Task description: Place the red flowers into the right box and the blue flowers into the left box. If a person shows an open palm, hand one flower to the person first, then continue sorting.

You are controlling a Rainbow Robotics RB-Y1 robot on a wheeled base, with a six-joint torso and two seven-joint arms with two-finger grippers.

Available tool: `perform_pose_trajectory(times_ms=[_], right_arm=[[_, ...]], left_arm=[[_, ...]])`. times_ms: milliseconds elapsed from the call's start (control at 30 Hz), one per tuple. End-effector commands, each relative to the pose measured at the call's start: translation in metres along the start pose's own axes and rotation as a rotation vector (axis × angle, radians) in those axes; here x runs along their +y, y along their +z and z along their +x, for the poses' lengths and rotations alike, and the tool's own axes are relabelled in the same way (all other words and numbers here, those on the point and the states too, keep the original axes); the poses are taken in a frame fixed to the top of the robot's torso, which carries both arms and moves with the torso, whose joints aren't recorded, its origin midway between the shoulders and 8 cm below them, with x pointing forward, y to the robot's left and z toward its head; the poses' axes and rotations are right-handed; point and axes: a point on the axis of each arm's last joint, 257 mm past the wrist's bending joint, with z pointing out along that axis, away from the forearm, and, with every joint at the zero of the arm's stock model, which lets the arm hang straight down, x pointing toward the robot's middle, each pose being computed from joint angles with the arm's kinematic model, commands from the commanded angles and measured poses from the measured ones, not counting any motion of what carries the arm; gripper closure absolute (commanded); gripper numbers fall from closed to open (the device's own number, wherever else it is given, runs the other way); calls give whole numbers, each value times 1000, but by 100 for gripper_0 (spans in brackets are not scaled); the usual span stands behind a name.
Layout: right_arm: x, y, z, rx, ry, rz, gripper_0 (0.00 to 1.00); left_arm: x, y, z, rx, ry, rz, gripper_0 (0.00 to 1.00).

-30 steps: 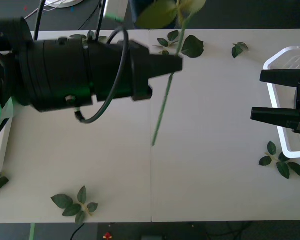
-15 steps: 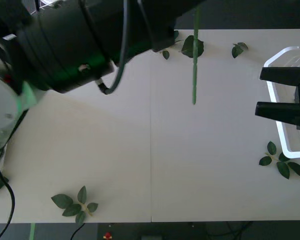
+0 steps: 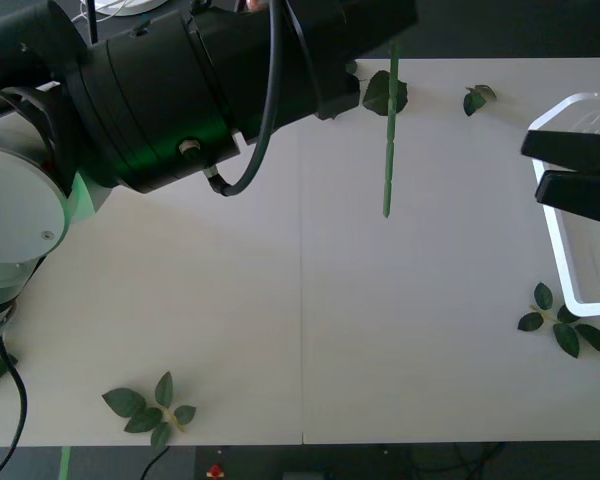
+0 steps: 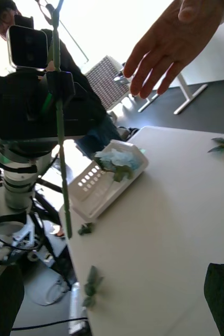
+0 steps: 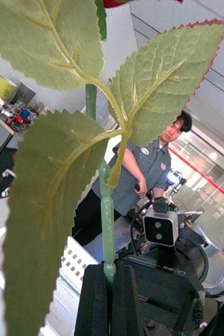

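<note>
At the near edge of the desk [image 3: 300, 330] lie loose leaf sprigs [image 3: 148, 405], one toward the left corner and one beside the right box [image 3: 565, 290], whose white rim runs along the right edge. Over that box hangs the right gripper [image 3: 532, 167], its black fingers set wide apart and holding nothing; it is moving. Farther off, toward the far edge, the left gripper [image 3: 385, 20] is raised high above the desk, pinched tight on the thin green stem of one of the red flowers [image 3: 388, 130]. The stem's long axis runs nearly straight down from the fingers, its cut end hanging free well above the desk; in the left wrist view the fingers [image 5: 98, 299] close on the stem [image 5: 107, 231] just below its big serrated leaves, with a sliver of red bloom beyond them. Seen from the right wrist, the same stem [image 4: 62, 157] hangs upright from the left gripper [image 4: 59, 84], and behind it the left box [image 4: 91, 199] already holds blue flowers [image 4: 119, 157]. Farthest out, the open palm [image 4: 169, 47] is held above the desk with fingers spread, well apart from the stem. Judging from this, a handover comes first: the left arm, already holding the rose, must carry it to that hand.
</note>
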Motion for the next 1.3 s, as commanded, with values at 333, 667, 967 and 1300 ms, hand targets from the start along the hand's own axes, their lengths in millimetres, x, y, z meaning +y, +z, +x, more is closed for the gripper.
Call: perform_pose_trajectory(times_ms=[333, 667, 967, 1300], right_arm=[[20, 56, -13, -22, 32, -171, 0], [40, 92, -13, -37, 23, -255, 0], [46, 116, -11, -58, 22, -275, 0], [47, 126, -10, -64, 5, -274, 100]], left_arm=[[-3, 3, 2, 23, 23, 8, 100], [-2, 2, 2, 24, 28, 5, 100], [-2, 2, 2, 24, 28, 5, 100], [-2, 2, 2, 24, 28, 5, 100]])
